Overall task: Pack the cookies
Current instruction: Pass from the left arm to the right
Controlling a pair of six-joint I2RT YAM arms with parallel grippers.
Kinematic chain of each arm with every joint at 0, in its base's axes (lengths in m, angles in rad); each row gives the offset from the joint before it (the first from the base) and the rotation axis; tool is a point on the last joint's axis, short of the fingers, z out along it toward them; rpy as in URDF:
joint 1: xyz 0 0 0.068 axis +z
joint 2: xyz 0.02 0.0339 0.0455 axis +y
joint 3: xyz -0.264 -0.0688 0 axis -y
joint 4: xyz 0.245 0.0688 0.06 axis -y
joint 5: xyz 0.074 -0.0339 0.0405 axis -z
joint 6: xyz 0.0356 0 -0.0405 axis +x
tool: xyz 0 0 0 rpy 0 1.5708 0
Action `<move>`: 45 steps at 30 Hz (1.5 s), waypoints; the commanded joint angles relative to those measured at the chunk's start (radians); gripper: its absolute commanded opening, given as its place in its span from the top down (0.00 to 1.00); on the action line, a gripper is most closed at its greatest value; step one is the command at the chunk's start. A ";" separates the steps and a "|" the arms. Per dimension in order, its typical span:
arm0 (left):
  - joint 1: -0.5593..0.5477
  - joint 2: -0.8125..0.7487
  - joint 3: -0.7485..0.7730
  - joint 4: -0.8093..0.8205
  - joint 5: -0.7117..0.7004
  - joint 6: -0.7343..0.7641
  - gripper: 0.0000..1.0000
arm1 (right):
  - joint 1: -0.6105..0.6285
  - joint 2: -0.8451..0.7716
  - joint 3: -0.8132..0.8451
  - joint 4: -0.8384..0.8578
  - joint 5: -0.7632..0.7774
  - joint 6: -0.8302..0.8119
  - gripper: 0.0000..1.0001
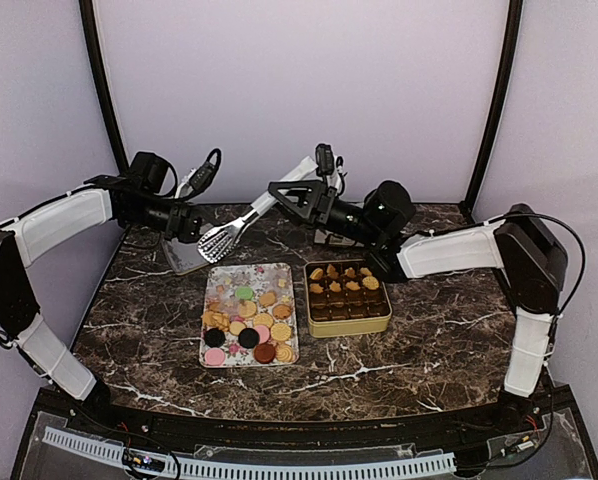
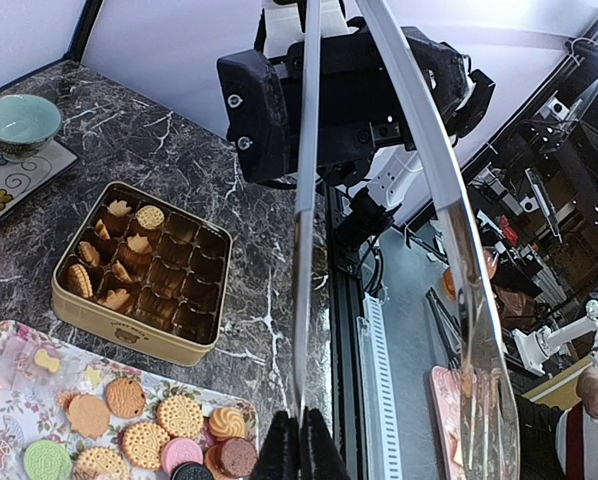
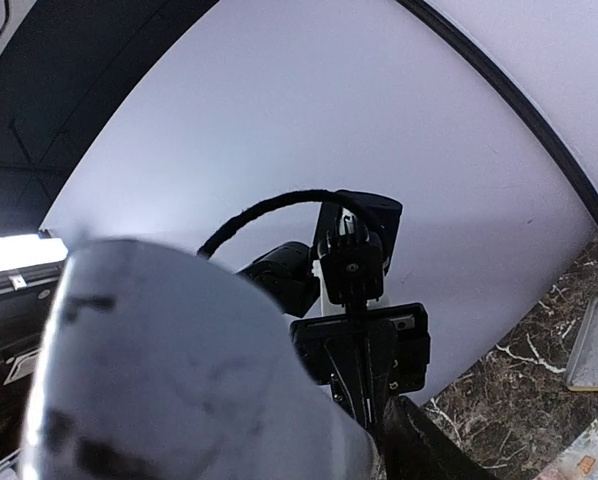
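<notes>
Pinching one arm of the silver slotted metal tongs [image 1: 237, 228], the left gripper [image 1: 191, 226] is clamped tight. I cannot tell whether the right gripper [image 1: 291, 196] at the handle end grips. The small round biscuit cookies [image 1: 249, 312] lie mostly on the flowery rectangular tray [image 1: 219, 285], some in the gold compartmented tin [image 1: 349, 325]. They look light and brittle, probably best lifted gently by their edges.

I am working over a dark marble surface [image 1: 429, 340] veined in white, while pale lilac backdrop panels [image 1: 299, 90] and black poles [image 1: 494, 100] are enclosing it.
</notes>
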 commanded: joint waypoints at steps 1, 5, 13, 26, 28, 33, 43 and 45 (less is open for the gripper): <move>-0.006 -0.031 -0.005 -0.048 0.050 0.047 1.00 | -0.005 0.039 0.075 0.033 -0.124 0.047 0.38; -0.006 -0.033 -0.004 -0.063 0.046 0.060 1.00 | -0.004 0.043 0.090 -0.021 -0.155 0.023 0.36; -0.007 -0.032 -0.008 -0.068 0.029 0.068 1.00 | -0.005 0.026 0.083 -0.037 -0.126 -0.004 0.46; -0.005 -0.010 0.010 -0.063 -0.144 0.042 0.74 | -0.005 -0.111 -0.003 -0.238 -0.039 -0.216 0.52; -0.005 -0.012 0.015 -0.052 -0.179 0.022 0.65 | -0.005 -0.124 -0.013 -0.243 -0.035 -0.226 0.52; -0.003 -0.029 0.039 -0.031 -0.338 -0.022 0.38 | -0.004 -0.148 -0.025 -0.312 -0.015 -0.280 0.52; 0.279 -0.047 -0.053 0.007 -0.465 -0.115 0.05 | 0.023 -0.209 -0.054 -0.610 0.259 -0.575 0.52; 0.314 -0.061 -0.089 0.007 -0.497 -0.090 0.04 | 0.045 -0.205 -0.050 -0.661 0.356 -0.636 0.52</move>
